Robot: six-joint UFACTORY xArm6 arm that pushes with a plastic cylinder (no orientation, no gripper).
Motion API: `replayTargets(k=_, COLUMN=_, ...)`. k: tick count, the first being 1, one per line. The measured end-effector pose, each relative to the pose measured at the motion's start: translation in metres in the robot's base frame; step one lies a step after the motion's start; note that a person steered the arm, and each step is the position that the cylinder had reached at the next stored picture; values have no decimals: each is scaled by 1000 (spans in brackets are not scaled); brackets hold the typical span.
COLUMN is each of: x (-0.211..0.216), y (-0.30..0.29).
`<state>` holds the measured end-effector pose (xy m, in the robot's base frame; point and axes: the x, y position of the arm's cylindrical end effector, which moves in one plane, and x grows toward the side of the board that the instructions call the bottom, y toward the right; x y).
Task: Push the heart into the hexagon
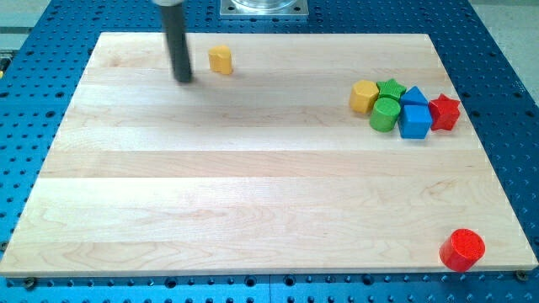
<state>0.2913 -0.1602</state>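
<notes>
Approach step, judging by layout: my tip (184, 80) sits on the wooden worktop (253, 194) near the view's top left, just to the view's left of the yellow heart (221, 60) and slightly below it, apart, not touching. No claw on this rig, only the bare dark rod, so nothing to call apart or together. Yellow heart lies near the worktop's top edge, left of centre, well apart from the target. Yellow hexagon (364, 96) sits at the view's right, at the left end of a tight cluster, touching or nearly touching the green star (391, 88) and green cylinder (385, 114). Next move, my guess: tip is already on the heart's left side, so shift it up a bit to line behind the heart, then push toward the view's right and slightly down, a long slide; the heart may rotate or slip off the tip, so corrections are likely. Counts: yellow blocks 2 (heart, hexagon); green 2 (star, cylinder); blue 2, one blue cube (414, 120) and one blue block (414, 96) behind it, shape unclear; red 2, red star (444, 112) at cluster's right end, red cylinder (462, 249) alone at bottom right corner. Total 8 blocks.
</notes>
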Motion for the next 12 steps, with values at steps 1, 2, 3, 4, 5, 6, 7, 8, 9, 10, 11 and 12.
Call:
replayTargets(k=1, x=-25, y=29)
replayTargets(k=2, x=-9, y=127)
replayTargets(k=3, x=18, y=226)
replayTargets(k=4, x=-11, y=174)
replayTargets(k=5, x=-50, y=197)
replayTargets(k=6, x=-33, y=238)
replayTargets(k=7, x=10, y=262)
replayTargets(k=8, x=59, y=270)
replayTargets(k=9, x=75, y=275)
replayTargets(k=10, x=25, y=242)
replayTargets(k=11, x=0, y=276)
replayTargets(k=12, x=19, y=310)
